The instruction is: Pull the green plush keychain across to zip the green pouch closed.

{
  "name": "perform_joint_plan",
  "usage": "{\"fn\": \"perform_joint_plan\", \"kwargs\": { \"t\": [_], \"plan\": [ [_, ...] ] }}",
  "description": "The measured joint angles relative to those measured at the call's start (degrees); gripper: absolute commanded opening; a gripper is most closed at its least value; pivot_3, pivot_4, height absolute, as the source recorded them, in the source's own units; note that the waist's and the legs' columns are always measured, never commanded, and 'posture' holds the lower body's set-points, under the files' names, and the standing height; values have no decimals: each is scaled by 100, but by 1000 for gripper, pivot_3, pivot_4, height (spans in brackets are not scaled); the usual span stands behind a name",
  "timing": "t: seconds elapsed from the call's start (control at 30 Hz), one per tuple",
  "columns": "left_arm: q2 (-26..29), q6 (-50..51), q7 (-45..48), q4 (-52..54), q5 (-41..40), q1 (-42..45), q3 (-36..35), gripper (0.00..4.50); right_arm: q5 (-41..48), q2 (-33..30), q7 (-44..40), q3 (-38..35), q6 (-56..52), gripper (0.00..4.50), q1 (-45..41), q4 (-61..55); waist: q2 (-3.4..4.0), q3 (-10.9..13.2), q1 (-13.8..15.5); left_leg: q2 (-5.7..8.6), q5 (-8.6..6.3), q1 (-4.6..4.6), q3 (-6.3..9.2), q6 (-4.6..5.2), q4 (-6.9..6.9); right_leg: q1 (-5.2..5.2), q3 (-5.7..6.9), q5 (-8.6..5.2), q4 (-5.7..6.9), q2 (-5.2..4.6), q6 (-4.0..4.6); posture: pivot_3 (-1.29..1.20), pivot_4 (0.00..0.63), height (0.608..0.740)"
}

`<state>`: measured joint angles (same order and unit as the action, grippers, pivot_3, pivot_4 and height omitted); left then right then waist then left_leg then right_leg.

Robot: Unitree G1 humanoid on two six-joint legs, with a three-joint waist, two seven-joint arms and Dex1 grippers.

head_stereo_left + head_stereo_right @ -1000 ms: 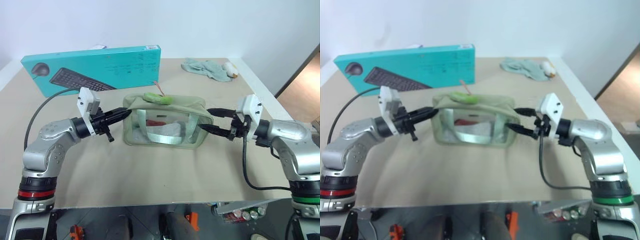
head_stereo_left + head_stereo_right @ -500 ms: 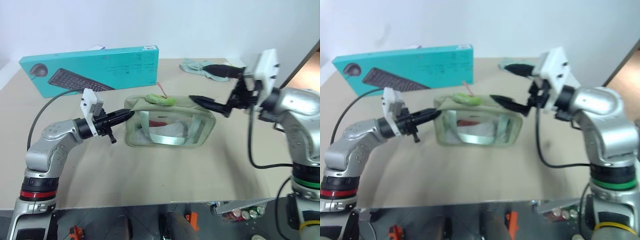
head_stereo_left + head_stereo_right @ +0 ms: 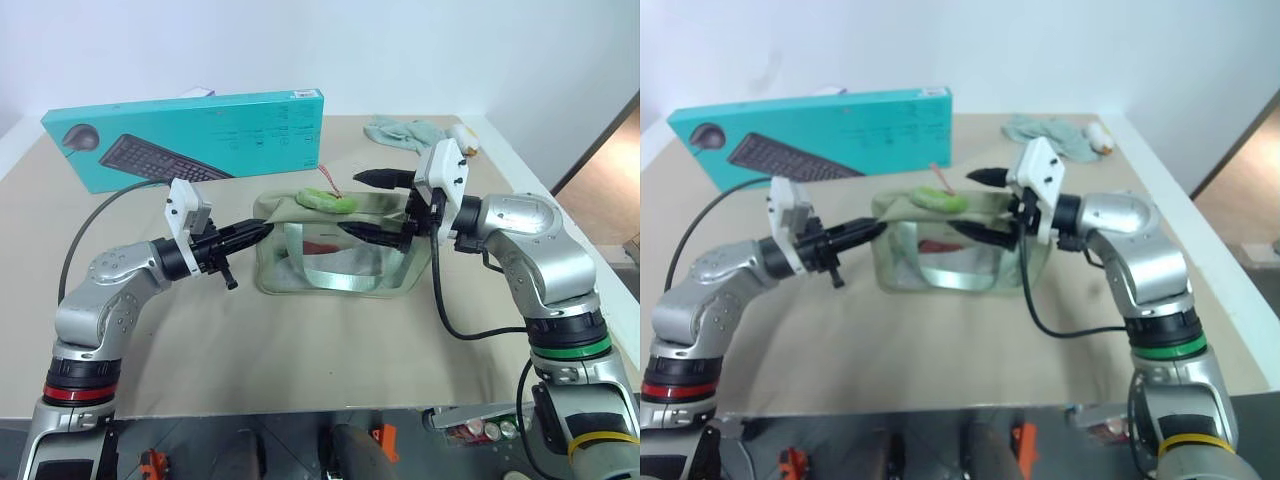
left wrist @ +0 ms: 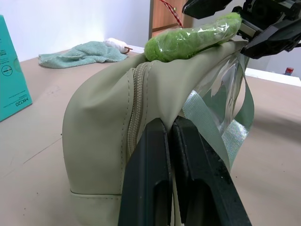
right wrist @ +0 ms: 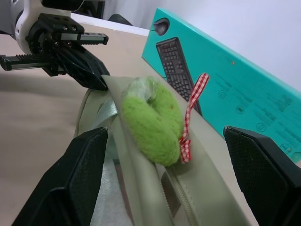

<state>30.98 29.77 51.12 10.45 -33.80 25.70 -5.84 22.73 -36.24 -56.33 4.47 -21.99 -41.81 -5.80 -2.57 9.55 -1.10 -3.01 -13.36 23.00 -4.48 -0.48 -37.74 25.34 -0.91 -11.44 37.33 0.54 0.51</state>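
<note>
Right gripper (image 3: 372,204) swinging in, fingers apart, straddling soft green plush keychain (image 3: 330,199); left gripper (image 3: 262,228) clamping limp green pouch (image 3: 340,262) end fabric; pinching plush mid-body looking best.

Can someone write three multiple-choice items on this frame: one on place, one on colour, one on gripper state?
1. Where does the green plush keychain lie?
A. on top of the green pouch
B. on the keyboard box
C. on the teal cloth

2. What colour is the ribbon on the keychain?
A. blue
B. red-and-white check
C. black

3. How do the grippers stand?
A. both open
B. left open, right shut
C. left gripper shut on the pouch's end, right gripper open

Answers:
1 A: the plush rests along the pouch's top by the zip.
2 B: the right wrist view shows a red-and-white checked ribbon.
3 C: the left fingers pinch the pouch fabric; the right fingers stand wide either side of the plush.
</note>
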Motion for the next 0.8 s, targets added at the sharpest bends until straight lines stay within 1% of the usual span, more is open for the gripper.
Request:
{"fn": "perform_joint_plan", "kwargs": {
  "t": [0.1,0.13,0.17,0.3,0.33,0.67,0.8],
  "plan": [
    [-2,-1,-17,20,0,-10,1,0,0,44,-18,0,0,2244,-10,53,0,0,0,0,0,0,-1,0,0,0,-1,1,0,1,0,0,150,740],
    [-3,-2,-21,22,0,-12,1,0,2,53,-18,0,-9,1778,-17,53,0,0,0,0,0,0,-1,0,0,0,-1,1,0,1,0,0,150,740],
    [-4,-3,-23,22,0,-12,1,0,2,59,-19,0,-15,1554,-20,53,0,0,0,0,0,0,-1,0,0,0,0,0,0,0,0,0,150,740],
    [-19,-4,-35,27,0,-19,3,0,36,74,-19,-4,-106,207,-20,52,0,0,0,0,0,0,-1,0,0,0,-1,1,0,0,0,0,150,740],
    [-21,-5,-43,27,0,-21,5,0,57,79,-16,-9,-141,35,-20,52,0,0,0,1,0,0,-1,0,0,0,-1,1,0,0,0,0,150,740],
    [-31,-45,-66,34,8,-21,56,0,170,67,46,-124,-308,35,-19,47,0,0,1,3,0,0,-1,0,0,-1,-1,1,0,-3,-1,0,150,740],
    [-33,-68,-79,29,19,-6,93,0,174,-10,115,-343,-290,35,-19,46,0,0,5,5,0,1,-1,0,0,-1,-1,0,0,-6,-2,0,150,740]
  ]
}}
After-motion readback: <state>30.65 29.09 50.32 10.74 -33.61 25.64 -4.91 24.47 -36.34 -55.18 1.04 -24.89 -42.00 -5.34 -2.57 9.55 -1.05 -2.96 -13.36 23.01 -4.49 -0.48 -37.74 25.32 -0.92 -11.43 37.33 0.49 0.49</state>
